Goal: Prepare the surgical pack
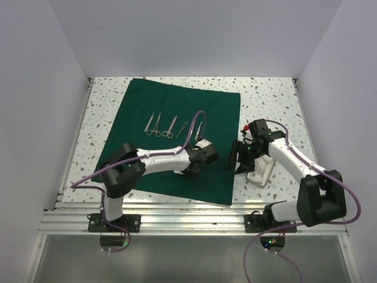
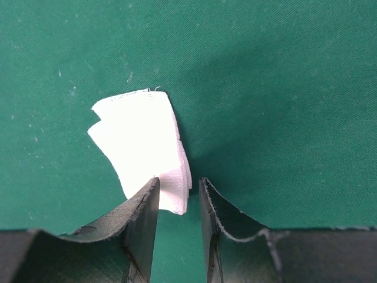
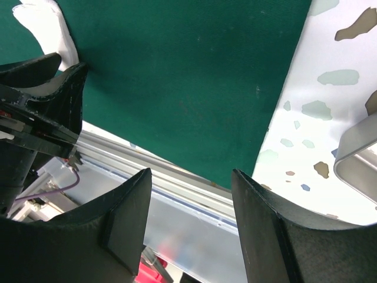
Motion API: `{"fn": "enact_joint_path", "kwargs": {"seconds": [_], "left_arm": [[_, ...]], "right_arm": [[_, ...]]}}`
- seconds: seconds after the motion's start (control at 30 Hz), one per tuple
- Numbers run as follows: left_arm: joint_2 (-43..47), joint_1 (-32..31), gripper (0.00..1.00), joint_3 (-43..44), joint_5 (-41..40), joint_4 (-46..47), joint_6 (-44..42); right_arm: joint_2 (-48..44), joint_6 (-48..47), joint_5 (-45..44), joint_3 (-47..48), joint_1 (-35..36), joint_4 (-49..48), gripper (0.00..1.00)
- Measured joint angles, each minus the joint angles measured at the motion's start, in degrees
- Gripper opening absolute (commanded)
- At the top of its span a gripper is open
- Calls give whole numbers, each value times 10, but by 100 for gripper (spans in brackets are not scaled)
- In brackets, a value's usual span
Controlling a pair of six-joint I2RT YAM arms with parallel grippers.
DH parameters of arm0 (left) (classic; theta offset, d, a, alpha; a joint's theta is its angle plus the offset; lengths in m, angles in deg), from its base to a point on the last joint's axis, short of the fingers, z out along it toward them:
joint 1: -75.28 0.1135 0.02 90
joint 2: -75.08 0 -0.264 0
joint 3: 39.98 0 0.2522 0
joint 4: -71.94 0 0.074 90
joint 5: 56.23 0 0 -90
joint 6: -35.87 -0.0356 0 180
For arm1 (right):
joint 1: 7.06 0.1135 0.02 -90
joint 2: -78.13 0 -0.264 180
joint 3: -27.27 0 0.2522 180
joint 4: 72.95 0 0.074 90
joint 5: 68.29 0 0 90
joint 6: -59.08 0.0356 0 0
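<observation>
The dark green drape (image 1: 171,132) lies spread on the table. Two steel scissors (image 1: 154,125) and tweezers (image 1: 182,125) lie in a row on its far half. My left gripper (image 1: 207,154) is low over the drape's right part. In the left wrist view it (image 2: 179,181) is slightly open, and a stack of white gauze squares (image 2: 138,141) lies on the drape (image 2: 283,88) with one corner between the fingers, against the left one. My right gripper (image 1: 235,158) is open and empty (image 3: 191,174) beside the drape's right edge. The metal tray (image 1: 262,171) is just right of it.
The drape's near edge lies close to the aluminium rail (image 1: 194,219) at the table's front. White walls close in the table on three sides. The right wrist view shows the tray's rim (image 3: 359,156), the speckled tabletop (image 3: 330,76) and the left gripper (image 3: 41,100).
</observation>
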Motion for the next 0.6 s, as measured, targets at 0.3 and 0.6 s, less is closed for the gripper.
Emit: {"fn": "enact_joint_path", "kwargs": {"seconds": [0.3,0.6], "left_arm": [[-5,0,39,3,0,-1,0],[-5,0,33,2,0,1,-2]], "right_arm": [[0,-1,7,-2,-1,-3,60],[0,-2,8,-3,-1,-4,60]]}}
